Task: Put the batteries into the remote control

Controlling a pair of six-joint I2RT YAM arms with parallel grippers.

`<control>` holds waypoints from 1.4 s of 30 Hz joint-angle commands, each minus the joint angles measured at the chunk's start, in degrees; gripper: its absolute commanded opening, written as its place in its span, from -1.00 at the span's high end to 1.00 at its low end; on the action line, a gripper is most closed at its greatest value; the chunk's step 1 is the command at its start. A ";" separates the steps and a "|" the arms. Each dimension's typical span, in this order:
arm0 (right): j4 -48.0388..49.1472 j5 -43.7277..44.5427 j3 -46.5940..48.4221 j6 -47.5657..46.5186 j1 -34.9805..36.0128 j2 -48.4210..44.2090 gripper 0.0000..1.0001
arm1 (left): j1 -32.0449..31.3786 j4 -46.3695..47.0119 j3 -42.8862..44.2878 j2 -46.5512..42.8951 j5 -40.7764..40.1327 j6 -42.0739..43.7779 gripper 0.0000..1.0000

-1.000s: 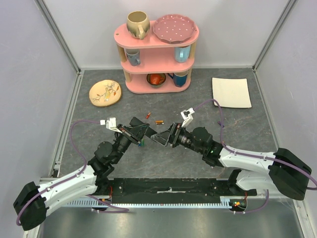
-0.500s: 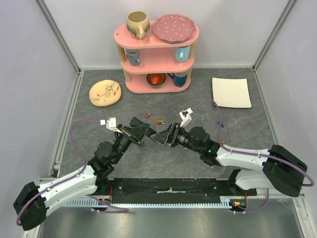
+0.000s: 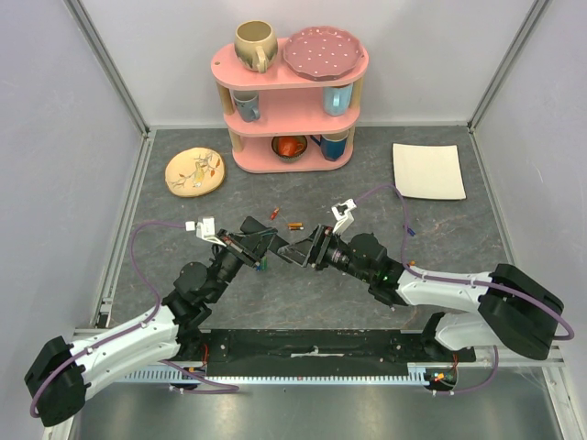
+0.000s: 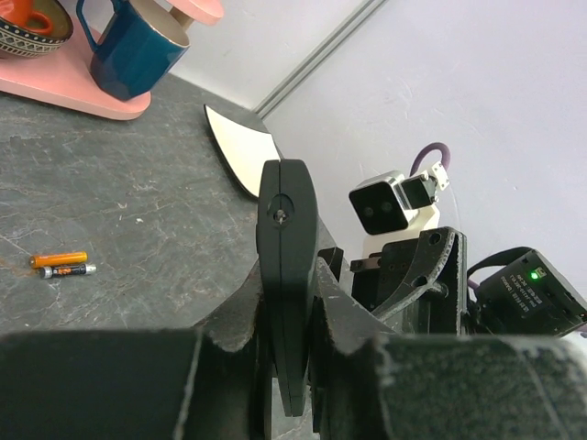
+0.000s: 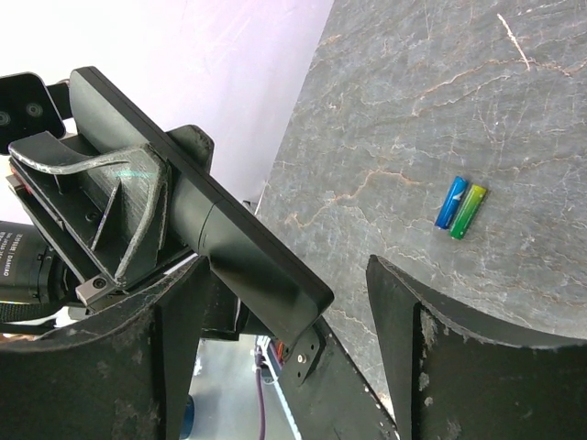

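Left wrist shows orange battery (image 4: pixel 60 259), right wrist blue-green batteries (image 5: pixel 453 203).

Black remote control (image 4: pixel 286 302). Dark grey desk (image 3: pixel 440 229) with pale, marble-like veins. An orange battery (image 4: pixel 59 260), one blue battery (image 5: pixel 450 203), one green battery (image 5: pixel 468 213). Pink shelf (image 3: pixel 292 92) carrying a pink, white-speckled dotted plate (image 3: pixel 325 52) and a beige mug (image 3: pixel 255 44). Cream round plate (image 3: pixel 194 171) with a painted floral pattern. Plain white square plate (image 3: pixel 427 170).

I'm looking at my left arm (image 3: pixel 119 344) and right arm (image 3: pixel 454 291): white tubes with bulky black joints and a purple cable (image 3: pixel 138 243) looping along each. White camera mounts (image 3: pixel 345 212) top both wrists. The left gripper (image 3: pixel 261 246) and right gripper (image 3: pixel 301 254) are matte black. A green light (image 4: pixel 533 274) glows on the right arm.
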 commanded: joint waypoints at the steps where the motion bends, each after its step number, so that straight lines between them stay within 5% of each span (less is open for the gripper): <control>1: 4.38 -0.38 1.52 0.82 -0.31 0.67 -0.54 | 0.15 3.61 0.11 -0.47 0.00 2.17 0.96; 8: 5.17 -0.38 1.52 1.26 -0.58 0.76 -0.52 | 0.15 3.61 -0.07 -0.47 0.00 2.08 0.96; 20: 5.70 -0.73 0.73 1.44 -0.75 1.11 -0.18 | 0.15 3.78 -0.07 -0.56 -0.09 1.91 0.96; 42: 5.79 -0.99 -0.06 1.35 -0.84 1.02 -0.02 | 0.15 3.78 0.11 -0.91 -0.36 1.82 0.96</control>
